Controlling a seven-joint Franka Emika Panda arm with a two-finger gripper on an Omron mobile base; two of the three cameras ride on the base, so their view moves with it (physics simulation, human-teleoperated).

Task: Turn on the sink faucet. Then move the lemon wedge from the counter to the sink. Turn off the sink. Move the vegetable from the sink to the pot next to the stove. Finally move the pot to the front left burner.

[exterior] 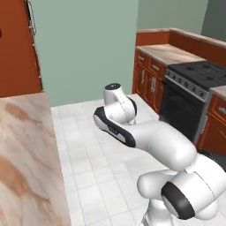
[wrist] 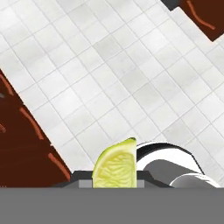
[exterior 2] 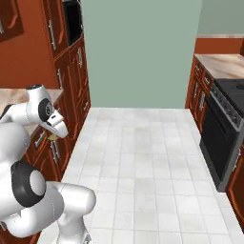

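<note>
from the left base camera, the white arm folds forward over the tiled floor, and the hand end is tucked behind its own elbow, so i can't make out the fingers here. the stove (exterior: 201, 73) sits far off to the right with its black door facing the aisle, well apart from the arm; a slab of the counter (exterior: 24, 150) runs down the near left edge.

from the right base camera, the gripper (exterior 2: 51, 136) hangs just under the wrist, close to the cabinet fronts below the counter (exterior 2: 14, 97). a speck of yellow-green shows at its tips, the lemon wedge (exterior 2: 52, 136). the stove (exterior 2: 231, 102) lies across the aisle, well away from the hand. whether the pot stands beside it is cut off at the frame edge.

from the hand camera, the lemon wedge (wrist: 115, 165) is pinched between the fingers, which press in on its two sides. it stands upright, with its curved rind arching over the top and the pale cut face toward the lens. beyond it is bare tile, with dark cabinet fronts at the corners. i judge the wedge is being carried, but the sink is nowhere i can see, so which way it must travel is hard to tell.
</note>
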